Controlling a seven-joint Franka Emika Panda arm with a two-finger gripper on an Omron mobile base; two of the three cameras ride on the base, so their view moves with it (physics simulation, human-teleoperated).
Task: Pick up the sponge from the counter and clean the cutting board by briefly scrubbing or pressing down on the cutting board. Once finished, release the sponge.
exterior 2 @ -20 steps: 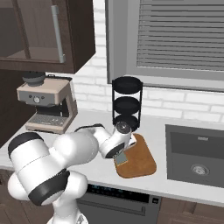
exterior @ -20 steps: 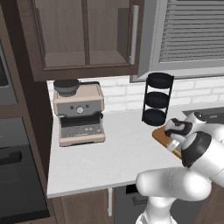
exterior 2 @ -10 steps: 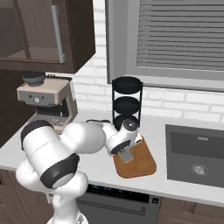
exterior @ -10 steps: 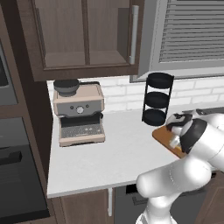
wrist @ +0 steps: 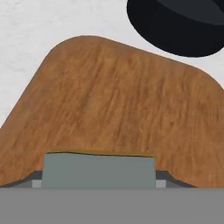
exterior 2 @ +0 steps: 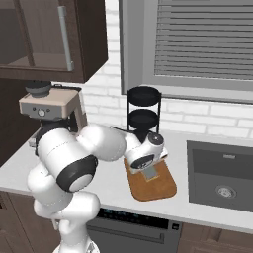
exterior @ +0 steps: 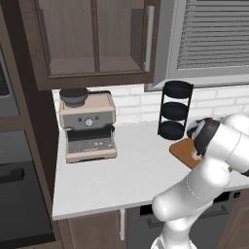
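Observation:
The reddish-brown cutting board [exterior 2: 153, 188] lies on the white-grey counter [exterior 2: 106, 185] in front of a black rack, and its near corner shows past my arm [exterior: 183, 150]. My gripper [exterior 2: 150, 173] points down at the board's middle and is shut on the sponge [exterior 2: 151, 171]. In the hand view the sponge's grey-green block [wrist: 99, 169] sits low between my fingertips [wrist: 162, 176], held against the wood of the cutting board [wrist: 122, 105]. The sponge's yellow base shows as a thin line along its far edge.
A black three-tier rack [exterior 2: 143, 116] stands just behind the board, its round base [wrist: 179, 24] close to the board's far edge. An espresso machine [exterior: 88, 124] sits at the counter's left end. A sink [exterior 2: 222, 180] lies right of the board. Wall cabinets hang overhead.
My gripper with the sponge has slid a little to the right across the board. The arm's upper links have swung and turned meanwhile. The board has stayed put.

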